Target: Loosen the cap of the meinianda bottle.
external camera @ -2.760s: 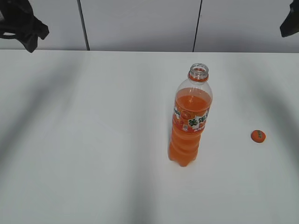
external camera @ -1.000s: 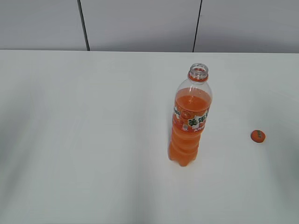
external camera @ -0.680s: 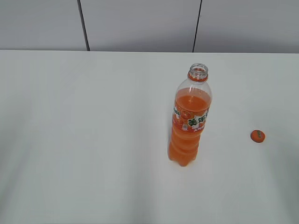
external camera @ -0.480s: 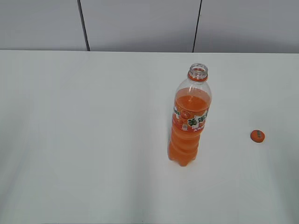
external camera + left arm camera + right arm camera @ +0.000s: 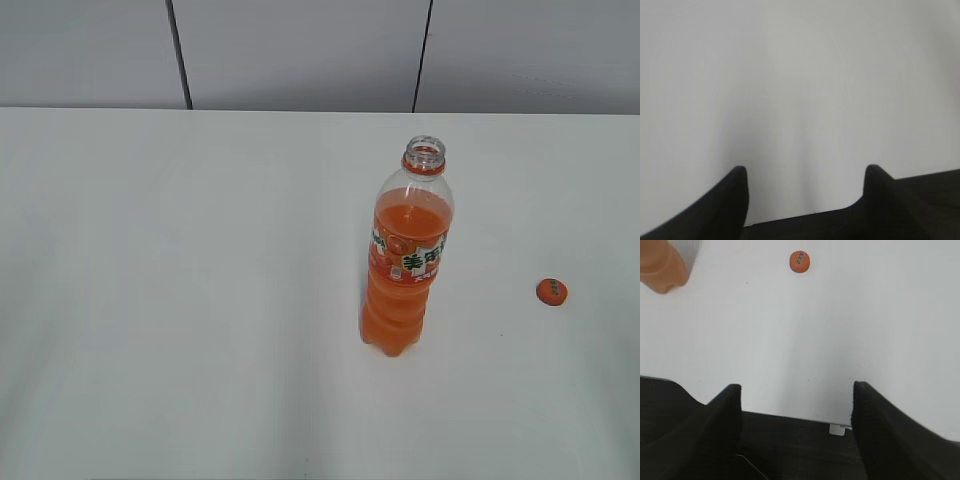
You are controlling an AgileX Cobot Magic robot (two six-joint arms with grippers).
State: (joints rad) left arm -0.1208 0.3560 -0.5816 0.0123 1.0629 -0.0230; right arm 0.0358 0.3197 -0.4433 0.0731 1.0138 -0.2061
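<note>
Two grippers: both are sitting outside the exterior view, each showing only in its own wrist camera.
Left gripper (image 5: 805,200): its fingers are standing spread apart with nothing between them, hovering over bare white table (image 5: 180,300).
Right gripper (image 5: 796,410): its fingers are likewise standing wide and gripping nothing, looking across the table toward the cap.
Meinianda bottle (image 5: 405,260): it is standing upright right of centre, its neck open, orange drink filling it to the shoulder (the orange neck ring is sitting just under the bare thread).
Cap (image 5: 552,291): it is lying flat on the table, well apart from the bottle on its right; the right wrist view is showing it (image 5: 800,261) at the far edge, printed top facing up.
Placement reading: the cap is probably lying on the right arm's side because that arm is the one working the twist, while the bottle is standing free, needing no support.
Task progress: judging by the open neck, the loosening is looking complete, indeed overshot.
Risk: an uncapped, standing bottle is likely tipping and spilling at any careless nudge.
</note>
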